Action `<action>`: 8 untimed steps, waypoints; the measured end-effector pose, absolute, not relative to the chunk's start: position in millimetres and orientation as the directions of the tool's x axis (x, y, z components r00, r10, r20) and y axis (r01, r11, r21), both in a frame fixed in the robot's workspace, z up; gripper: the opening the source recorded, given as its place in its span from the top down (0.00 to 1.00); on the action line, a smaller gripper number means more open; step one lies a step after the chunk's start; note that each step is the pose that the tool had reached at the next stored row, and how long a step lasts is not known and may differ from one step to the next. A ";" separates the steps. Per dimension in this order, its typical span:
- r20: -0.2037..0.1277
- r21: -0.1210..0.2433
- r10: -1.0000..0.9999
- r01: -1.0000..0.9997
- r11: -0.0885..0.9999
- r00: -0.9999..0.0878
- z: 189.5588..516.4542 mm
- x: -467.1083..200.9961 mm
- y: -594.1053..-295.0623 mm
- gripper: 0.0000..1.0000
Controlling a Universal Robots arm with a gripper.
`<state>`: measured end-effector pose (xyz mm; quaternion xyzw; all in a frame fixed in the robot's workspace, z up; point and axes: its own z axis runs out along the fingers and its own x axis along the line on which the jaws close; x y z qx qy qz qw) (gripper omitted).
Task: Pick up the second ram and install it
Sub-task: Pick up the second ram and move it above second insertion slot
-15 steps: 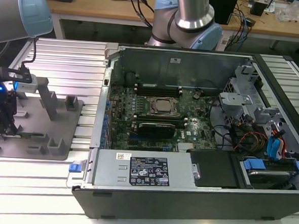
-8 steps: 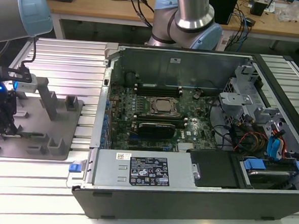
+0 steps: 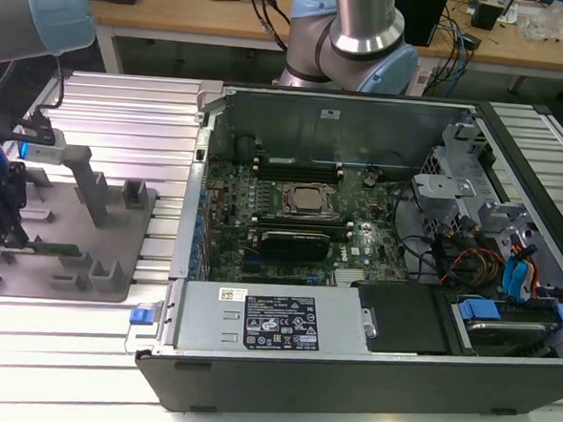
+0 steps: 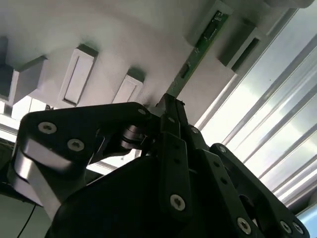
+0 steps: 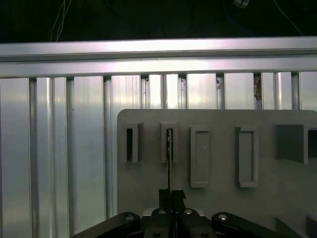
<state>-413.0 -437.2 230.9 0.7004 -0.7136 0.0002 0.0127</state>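
Ram (image 4: 199,48) pinched on edge in the grey fixture (image 4: 114,39)
Light, stiff and thin, probably fragile at the chips and contacts, so best held by its long edges. The gripper (image 4: 168,101) is clamped near the middle. The fixture sits on the ribbed table (image 5: 74,148), beside the open case (image 3: 348,378).

A counter (image 3: 116,96) of ribbed aluminium profiles is seen carrying two things. A grey plate (image 3: 66,212) is laid flat on it toward the exterior view's left, and raised blocks and slotted holders stand up from it. An open computer case (image 3: 348,378) is set on the counter toward the exterior view's right, parted from the plate by a strip of bare profile. In the first wrist view, the plate's edge is seen resting across the grooved profiles.
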 end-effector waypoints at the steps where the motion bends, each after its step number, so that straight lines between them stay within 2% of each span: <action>1: 0.018 0.017 -1.000 -1.000 0.019 -0.019 235.8 -413.0 -437.1 0.91; 8: 0.018 0.017 -1.000 -1.000 0.019 -0.018 282.6 -412.8 -437.2 0.91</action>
